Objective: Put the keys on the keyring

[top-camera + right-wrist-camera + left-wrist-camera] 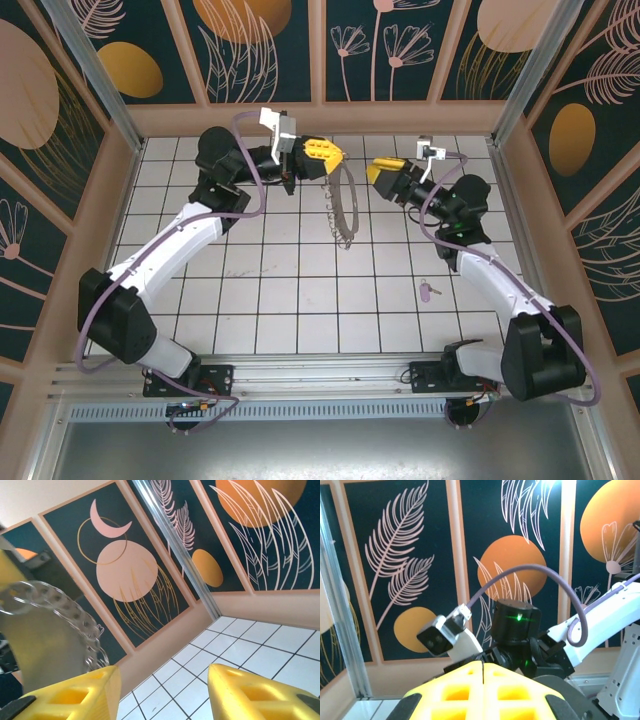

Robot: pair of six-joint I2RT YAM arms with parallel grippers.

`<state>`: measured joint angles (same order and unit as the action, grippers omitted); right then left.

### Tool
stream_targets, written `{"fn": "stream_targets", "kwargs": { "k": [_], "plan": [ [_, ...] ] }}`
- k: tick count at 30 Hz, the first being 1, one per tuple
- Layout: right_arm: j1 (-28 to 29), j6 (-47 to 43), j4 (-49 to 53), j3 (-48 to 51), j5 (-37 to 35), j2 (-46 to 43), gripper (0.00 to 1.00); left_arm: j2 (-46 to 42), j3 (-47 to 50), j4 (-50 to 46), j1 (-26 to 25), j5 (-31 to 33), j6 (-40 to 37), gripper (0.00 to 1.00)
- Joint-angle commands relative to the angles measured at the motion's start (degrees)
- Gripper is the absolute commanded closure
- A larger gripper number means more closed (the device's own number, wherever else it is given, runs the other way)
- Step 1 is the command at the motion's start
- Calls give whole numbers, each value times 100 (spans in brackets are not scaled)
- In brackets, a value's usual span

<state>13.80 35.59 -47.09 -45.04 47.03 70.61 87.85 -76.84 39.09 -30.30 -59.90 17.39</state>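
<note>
One key point(428, 290) overhead — keyring point(82, 625) close-up, right wrist

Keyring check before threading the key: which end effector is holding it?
The left end effector, jaws shut with the keyring dangling from them; the right end effector stands open beside it, gripping nothing.

The keyring point(338, 205) hangs from the left claw point(335, 157) over the far middle of the tabletop point(260, 270), the right claw point(375, 170) just right of it, the key point(428, 290) lying nearer (beside the right arm point(480, 265)).
</note>
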Motion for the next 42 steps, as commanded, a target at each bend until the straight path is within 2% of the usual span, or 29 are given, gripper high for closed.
{"fn": "stream_targets", "kwargs": {
  "k": [1,9,19,38,42],
  "plan": [
    [-32,-333,112,-334,291,-329,52,190,-274,404,95,-400,429,100],
    [-23,-439,216,-679,721,-405,56,459,-502,178,191,-618,657,100],
    [137,-288,-38,-1113,1315,-63,63,792,-826,-103,227,-776,806,100],
    [545,-335,-68,-1565,1353,470,80,864,-842,-51,227,-795,977,100],
    [602,-316,-97,-1611,1371,549,88,883,-837,-51,227,-804,992,100]
  ]
}}
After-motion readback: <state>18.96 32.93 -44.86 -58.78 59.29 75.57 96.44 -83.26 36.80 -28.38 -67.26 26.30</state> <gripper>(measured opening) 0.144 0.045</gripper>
